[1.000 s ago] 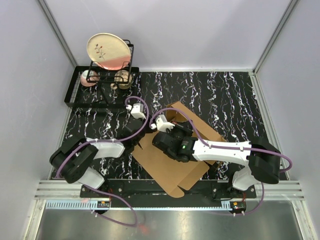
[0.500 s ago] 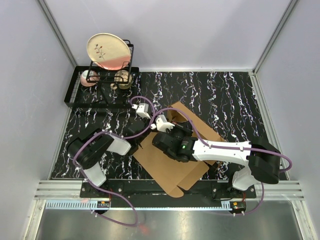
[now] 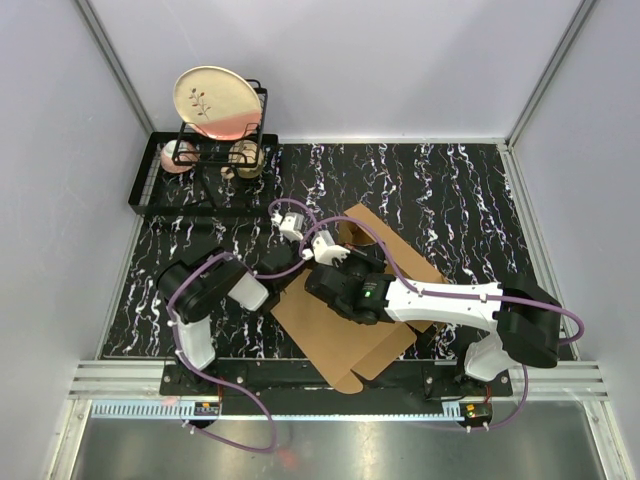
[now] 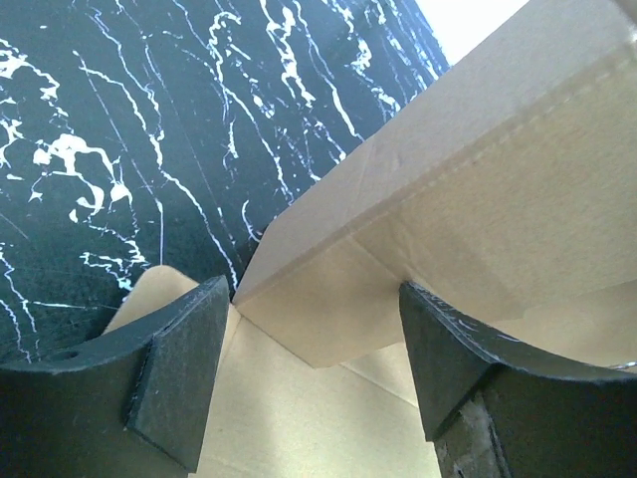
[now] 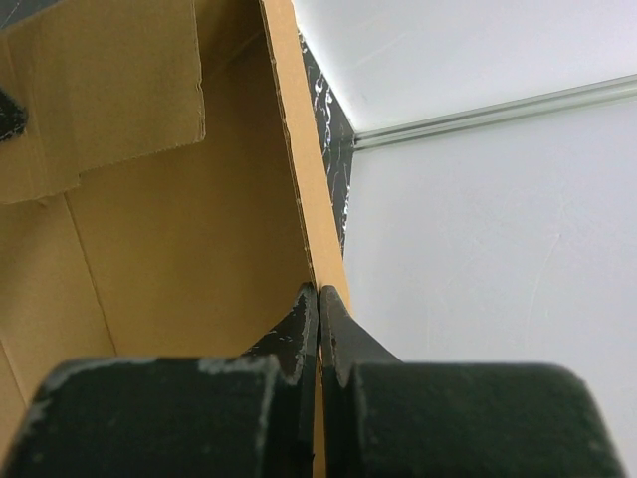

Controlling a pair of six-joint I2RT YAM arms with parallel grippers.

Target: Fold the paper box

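- The paper box [image 3: 325, 335] lies part-folded on the worktop [image 3: 450, 190], to the right of the dish rack [image 3: 205, 180] and on its near side.
- We judge that our right pincer [image 5: 318, 317] is clenched on a raised wall's edge to hold that wall upright while a flap is worked.
- Our left pincer [image 4: 314, 344], on the box's rack-facing side, stands released and wide. A flap's corner sits between its fingers [image 4: 174, 373], seemingly unsqueezed.

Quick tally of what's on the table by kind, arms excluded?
paper box: 1
dish rack: 1
plate: 1
small cups or bowls in the rack: 2, pink one, brown one
Total: 5
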